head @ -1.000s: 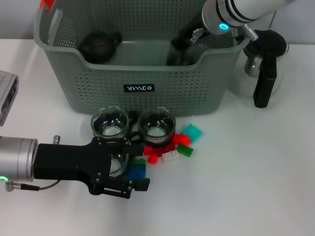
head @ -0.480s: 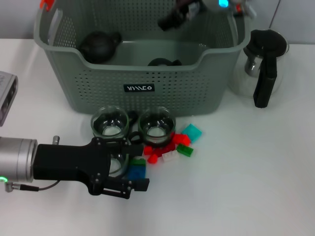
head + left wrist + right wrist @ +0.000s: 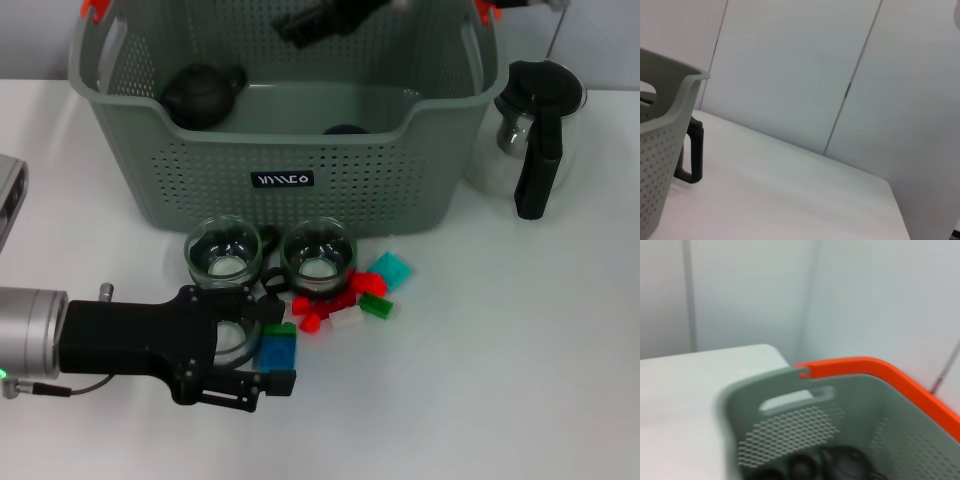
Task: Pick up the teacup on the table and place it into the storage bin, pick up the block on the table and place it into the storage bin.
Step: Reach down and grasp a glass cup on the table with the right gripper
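Three glass teacups stand in front of the storage bin (image 3: 290,215): two (image 3: 225,250) (image 3: 318,255) side by side, and a third teacup (image 3: 232,338) nearer the table's front. My left gripper (image 3: 280,343) reaches in from the left and is open over that third teacup, with a black finger on each side. A blue block (image 3: 277,352) lies at its fingertips. Red, green, white and teal blocks (image 3: 350,295) lie just to the right. My right gripper (image 3: 315,20) hangs above the bin's back. The bin (image 3: 790,440) fills the lower right of the right wrist view.
Inside the bin lie a black teapot (image 3: 200,92) and a small dark object (image 3: 345,130). A glass pitcher (image 3: 535,130) with a black handle (image 3: 692,150) stands right of the bin. A grey device (image 3: 8,195) sits at the left edge.
My right arm rose out of the bin and swung left, leaving a dark object inside. My left gripper shifted slightly left and toward the table's front.
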`<state>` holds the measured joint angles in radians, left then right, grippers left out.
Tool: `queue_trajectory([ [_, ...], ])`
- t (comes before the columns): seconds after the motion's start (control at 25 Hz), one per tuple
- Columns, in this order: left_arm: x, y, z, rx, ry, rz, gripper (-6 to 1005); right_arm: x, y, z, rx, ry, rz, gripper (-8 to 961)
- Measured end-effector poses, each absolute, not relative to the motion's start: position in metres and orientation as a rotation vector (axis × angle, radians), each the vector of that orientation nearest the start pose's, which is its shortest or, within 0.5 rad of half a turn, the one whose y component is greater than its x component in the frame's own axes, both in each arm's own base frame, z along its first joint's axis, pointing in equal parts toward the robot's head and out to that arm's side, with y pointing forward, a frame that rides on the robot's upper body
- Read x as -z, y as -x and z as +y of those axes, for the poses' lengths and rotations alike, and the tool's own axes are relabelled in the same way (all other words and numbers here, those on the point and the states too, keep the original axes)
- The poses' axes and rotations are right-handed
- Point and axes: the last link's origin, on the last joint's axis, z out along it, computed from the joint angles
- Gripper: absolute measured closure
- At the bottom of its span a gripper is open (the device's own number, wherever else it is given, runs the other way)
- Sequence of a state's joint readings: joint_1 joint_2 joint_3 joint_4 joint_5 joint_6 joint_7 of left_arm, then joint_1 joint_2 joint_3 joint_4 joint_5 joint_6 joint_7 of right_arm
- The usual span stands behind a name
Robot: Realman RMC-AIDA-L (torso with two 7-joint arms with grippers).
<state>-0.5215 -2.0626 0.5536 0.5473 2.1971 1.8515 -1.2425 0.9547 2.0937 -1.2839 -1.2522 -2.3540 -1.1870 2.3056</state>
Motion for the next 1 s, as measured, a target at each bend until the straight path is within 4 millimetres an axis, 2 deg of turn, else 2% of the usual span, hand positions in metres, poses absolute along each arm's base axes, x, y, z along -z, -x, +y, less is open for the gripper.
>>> queue_trajectory([
  [0.12, 0.006, 0.270, 0.275, 0.841, 2.978, -0.579, 209, -0.014, -0.015, 0.407, -0.175, 2.702, 0.191, 129],
  [0.24, 0.006, 0.271, 0.273, 0.844, 2.980, -0.579, 210, -0.023, -0.026, 0.393, -0.121, 2.763, 0.185, 107],
  [0.44, 0.005, 0.273, 0.271, 0.844, 2.980, -0.583, 211, -0.021, -0.047, 0.373, 0.064, 2.912, 0.155, 115],
  [0.64, 0.004, 0.275, 0.268, 0.849, 2.982, -0.580, 212, -0.010, -0.057, 0.361, 0.248, 2.983, 0.119, 115],
  [0.8, 0.003, 0.275, 0.268, 0.847, 2.985, -0.580, 213, 0.009, -0.061, 0.357, 0.390, 3.004, 0.097, 114],
  [1.0, 0.004, 0.276, 0.266, 0.834, 2.995, -0.583, 214, 0.034, -0.063, 0.359, 0.482, 3.043, 0.097, 114],
])
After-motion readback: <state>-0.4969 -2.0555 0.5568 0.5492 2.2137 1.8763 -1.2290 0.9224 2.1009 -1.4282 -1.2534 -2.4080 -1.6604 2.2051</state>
